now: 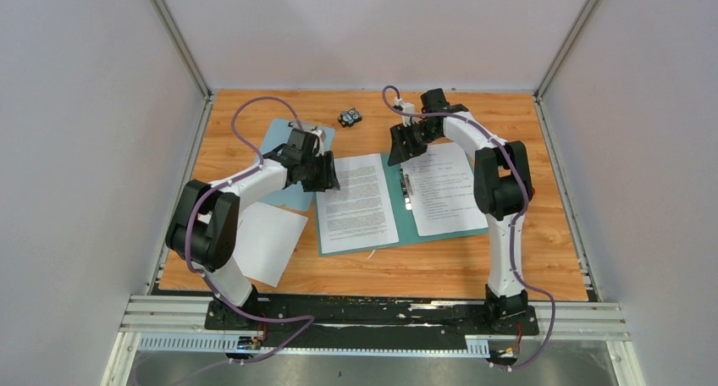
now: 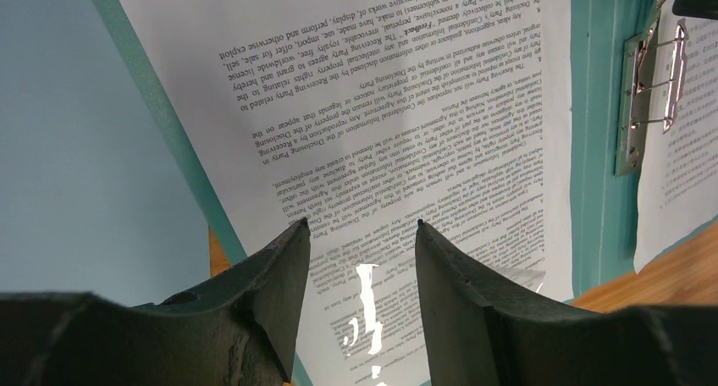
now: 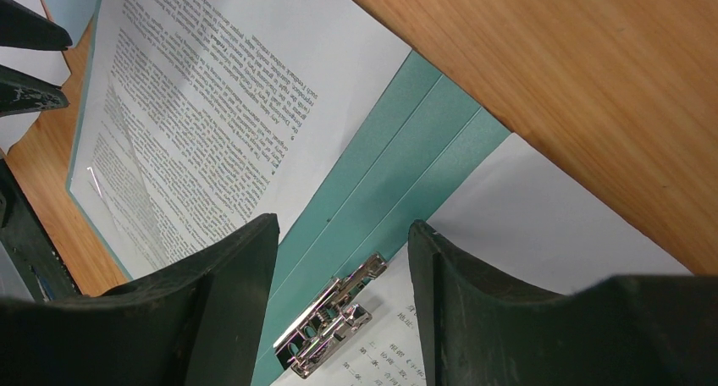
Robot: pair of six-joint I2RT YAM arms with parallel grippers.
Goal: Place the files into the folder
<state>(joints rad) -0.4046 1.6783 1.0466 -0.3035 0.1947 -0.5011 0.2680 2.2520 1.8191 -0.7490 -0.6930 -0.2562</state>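
The teal folder [image 1: 405, 221] lies open in the middle of the table. One printed sheet [image 1: 360, 204] lies on its left cover. A second printed sheet [image 1: 444, 191] lies on the right cover by a metal clip [image 3: 334, 322]. My left gripper [image 1: 328, 183] is open and empty, just above the left sheet [image 2: 406, 107] near its far left edge. My right gripper [image 1: 398, 156] is open and empty above the folder's spine [image 3: 398, 157] at the far edge, with the clip between its fingers in the right wrist view.
A pale blue clipboard [image 1: 284, 140] lies at the back left, partly under the left arm. A white sheet [image 1: 267, 242] lies at the near left beside the left arm. A small black object [image 1: 350, 117] sits at the back. Grey walls enclose the table.
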